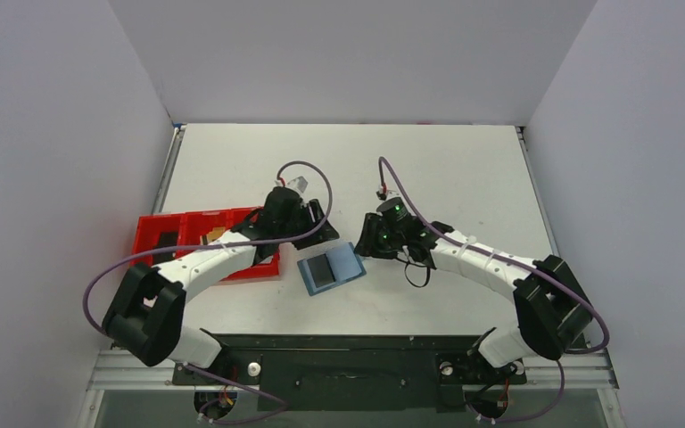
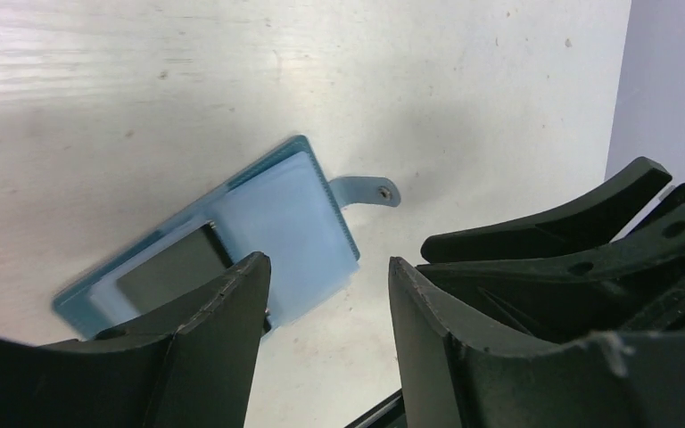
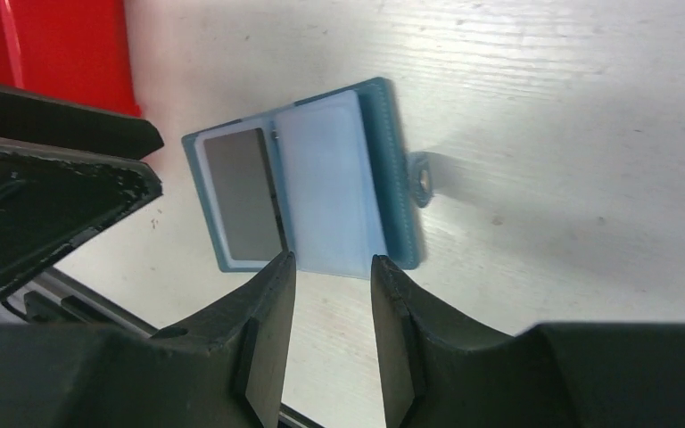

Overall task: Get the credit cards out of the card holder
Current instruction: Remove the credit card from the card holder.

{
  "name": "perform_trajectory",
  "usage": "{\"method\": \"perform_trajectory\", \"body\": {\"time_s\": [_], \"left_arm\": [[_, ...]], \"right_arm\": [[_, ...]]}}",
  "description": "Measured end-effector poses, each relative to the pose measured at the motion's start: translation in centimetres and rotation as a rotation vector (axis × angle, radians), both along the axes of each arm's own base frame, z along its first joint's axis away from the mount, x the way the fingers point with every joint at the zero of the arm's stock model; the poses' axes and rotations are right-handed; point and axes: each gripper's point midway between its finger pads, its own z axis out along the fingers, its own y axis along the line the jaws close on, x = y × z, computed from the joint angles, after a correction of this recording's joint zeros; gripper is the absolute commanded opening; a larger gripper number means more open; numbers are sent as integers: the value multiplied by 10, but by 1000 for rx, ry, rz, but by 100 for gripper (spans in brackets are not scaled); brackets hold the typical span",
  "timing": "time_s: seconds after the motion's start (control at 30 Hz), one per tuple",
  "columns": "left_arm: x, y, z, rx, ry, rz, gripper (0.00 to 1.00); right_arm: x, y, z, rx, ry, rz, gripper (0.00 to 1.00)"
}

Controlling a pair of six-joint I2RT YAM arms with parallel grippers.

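- The card holder (image 1: 343,260) lay open and flat on the table (image 1: 464,169), near the middle in the top view. The red tray (image 1: 156,234) was at its 9 o'clock.
- The dark grey card (image 1: 321,272) sat in the holder's half on the tray side. The other half showed only a clear, empty-looking sleeve (image 2: 285,227). The tab (image 2: 367,190) stuck out at the holder's far edge.
- A tan patch (image 1: 217,234) showed in the tray, possibly the gold card. It was too small to tell for sure.
- The left gripper (image 2: 328,267) hovered at the holder's 11 o'clock, jaws spread and nothing between them.
- The right gripper (image 3: 332,261) hung at the holder's 2 o'clock, jaws parted more narrowly and also empty, pointing at the holder's edge.
- Neither gripper was touching the holder, so nothing pinned it down.
- Risk: pulling on the grey card with the holder loose would likely drag the whole holder across the table rather than free the card.
- Risk: the card was thin and sat flush in its pocket, so a finger could catch the clear sleeve or the blue cover instead and flip the holder shut.
- Risk: both grippers were crowded over one small thing, so a careless approach could knock them together.
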Motion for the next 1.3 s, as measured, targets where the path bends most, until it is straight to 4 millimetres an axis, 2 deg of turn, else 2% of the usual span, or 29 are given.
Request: {"method": "perform_trajectory", "body": {"time_s": [0.07,0.13,0.23,0.33,0.5,0.6,0.73,0.97,1.3], "left_arm": [[0,14,4,1,-13,31,47],[-5,27,-1,17,-7,51,44],[-19,42,-17,56,30,59,36],[-35,54,-39,104,86,64,23],[-50,66,-62,143,138,71,9],[-51,66,-63,143,136,69,0],[-49,66,-67,147,140,67,0],[-53,68,-88,188,191,56,0],[-41,60,-88,178,172,46,0]], "right_arm": [[1,8,1,9,5,17,33],[1,17,-1,16,18,39,33],[1,30,-9,22,44,70,33],[0,44,-19,32,77,102,32],[-4,63,-37,55,131,149,31],[-8,70,-45,67,161,160,31],[-8,73,-51,74,179,160,31],[-2,81,-51,112,170,147,30],[-4,80,-64,131,190,121,28]]}}
